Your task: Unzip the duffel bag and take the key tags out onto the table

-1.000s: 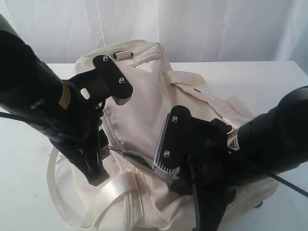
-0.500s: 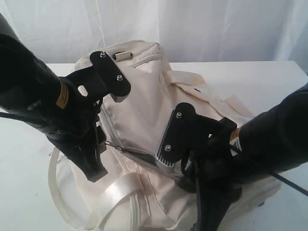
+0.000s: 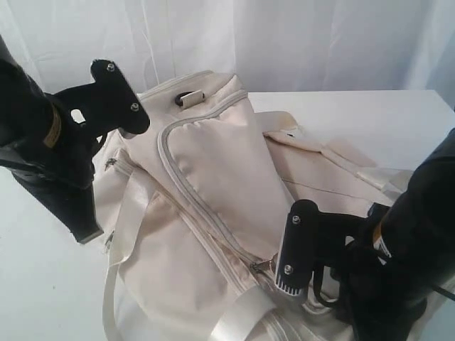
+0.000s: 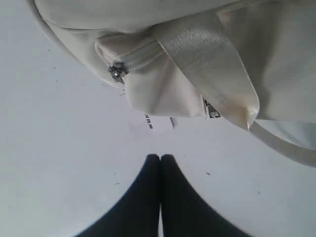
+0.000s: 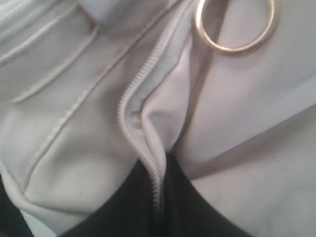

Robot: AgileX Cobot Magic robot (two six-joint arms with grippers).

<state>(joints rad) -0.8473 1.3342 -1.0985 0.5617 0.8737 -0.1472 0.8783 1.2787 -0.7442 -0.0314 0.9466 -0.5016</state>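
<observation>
The cream duffel bag (image 3: 213, 177) lies on the white table (image 3: 355, 114), its grey zipper (image 3: 186, 186) curving down to a metal pull (image 3: 259, 267). My left gripper (image 4: 160, 158) is shut with nothing in it. It hangs over bare table (image 4: 59, 148) just off the bag's end, where a side zipper pull (image 4: 117, 73) and a satin strap (image 4: 207, 64) show. In the exterior view it stands left of the bag (image 3: 85, 231). My right gripper (image 5: 160, 165) is shut on a fold of bag fabric and zipper tape at the bag's near right. The key tags are hidden.
A small white paper label (image 4: 148, 123) lies on the table under the bag's end. A gold ring (image 5: 234, 24) sits on the fabric past my right fingers. Loose straps (image 3: 234, 323) trail along the bag's near side. A white curtain (image 3: 284, 35) backs the table.
My left gripper has shut and swung left off the bag. The right gripper pulled back toward the lower right with its fabric, and the bag shifted and stretched that way.
</observation>
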